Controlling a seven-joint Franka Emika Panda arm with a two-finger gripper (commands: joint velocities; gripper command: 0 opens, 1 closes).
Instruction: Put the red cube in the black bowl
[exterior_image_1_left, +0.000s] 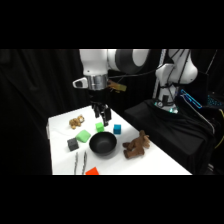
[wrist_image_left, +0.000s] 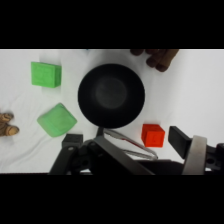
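One small bright red cube (wrist_image_left: 153, 135), just beside one glossy black bowl (wrist_image_left: 111, 95); two green blocks (wrist_image_left: 46, 74); gripper (exterior_image_1_left: 101, 117) above table, fingers open.

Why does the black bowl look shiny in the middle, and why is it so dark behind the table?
Wrist view: the glossy black bowl reflects light, a pale patch in its middle. Side view: the white table is brightly lit, the backdrop black.

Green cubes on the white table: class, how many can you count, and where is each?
2. One green cube lies farther from the black bowl; the other green cube sits closer beside it. More may be hidden behind the hand.
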